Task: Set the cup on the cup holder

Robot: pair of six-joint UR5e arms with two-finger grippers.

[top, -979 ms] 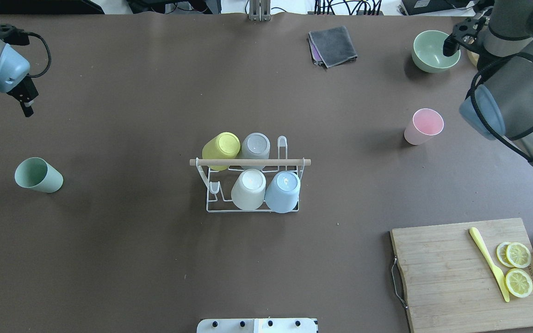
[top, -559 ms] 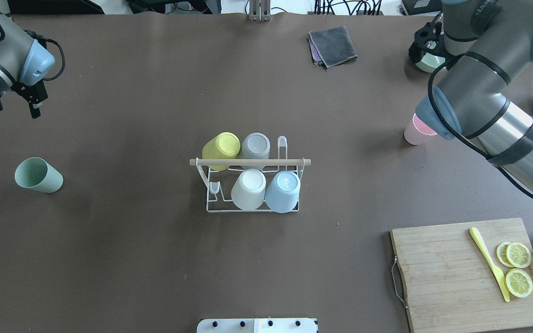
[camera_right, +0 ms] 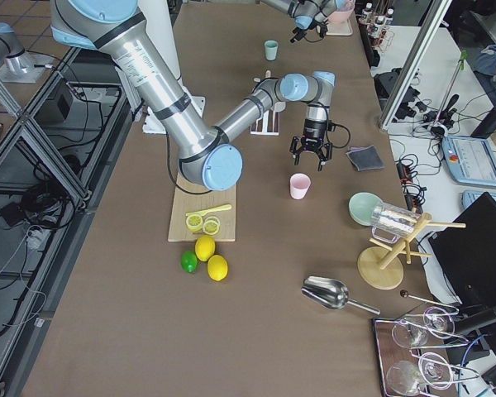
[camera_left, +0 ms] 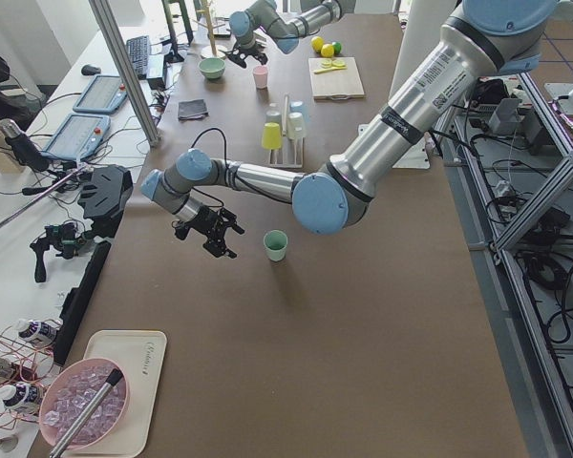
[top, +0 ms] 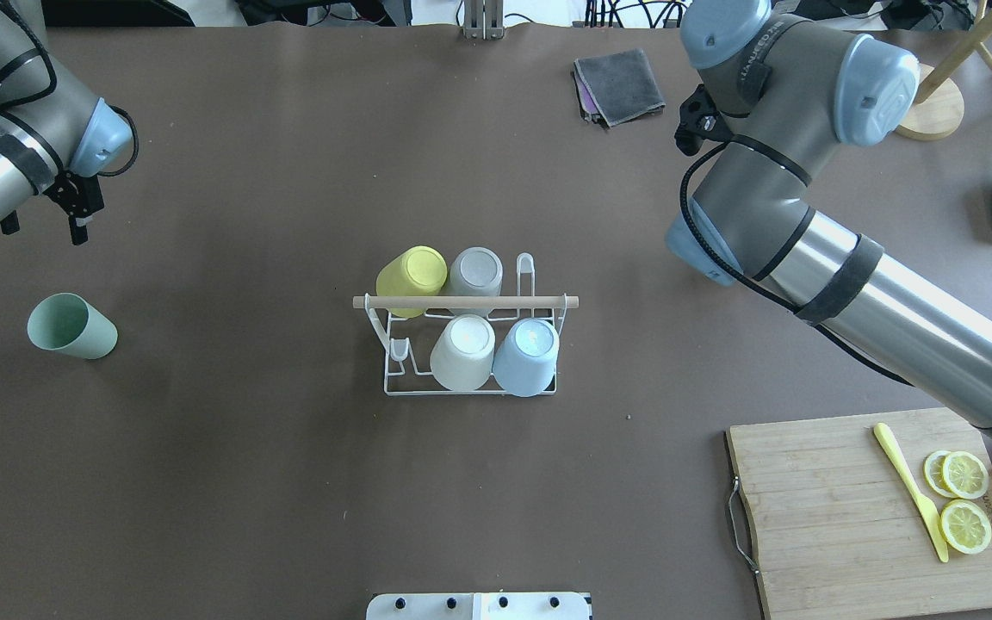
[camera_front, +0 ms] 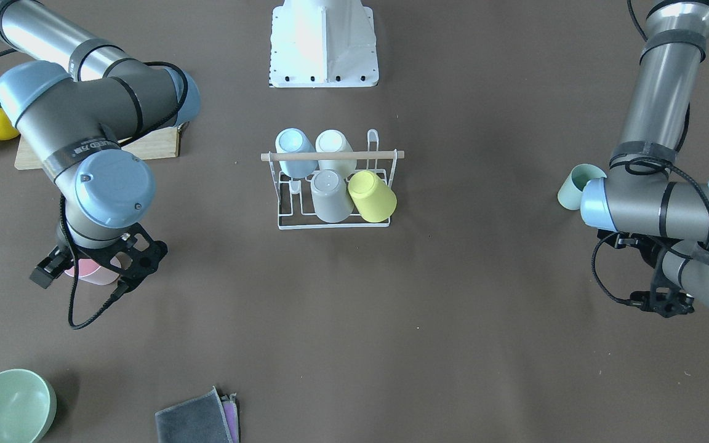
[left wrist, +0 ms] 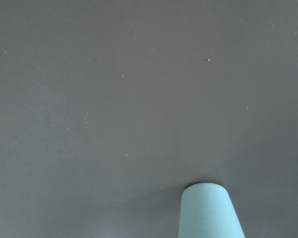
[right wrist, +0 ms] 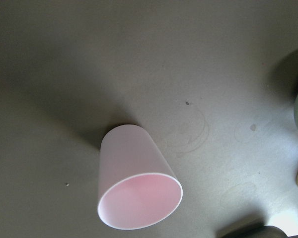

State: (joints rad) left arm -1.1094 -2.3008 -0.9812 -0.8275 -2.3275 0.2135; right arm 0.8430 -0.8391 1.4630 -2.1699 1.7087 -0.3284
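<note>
Four upturned plastic cups sit on the small white wire cup holder mid-surface. Overhead, the right arm hides the pale pink plastic cup; the front view shows the right hand spread open above it. The left hand hangs open near the mint green cup.

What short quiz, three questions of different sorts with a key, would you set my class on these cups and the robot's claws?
1. How many cups sit on the cup holder?
2. True or false: the pink cup lies on its side.
3. Which cup stands nearest the left claw? A green cup, B pink cup, C blue cup.
Key: 1 four; 2 false, it stands upright; 3 A.
</note>
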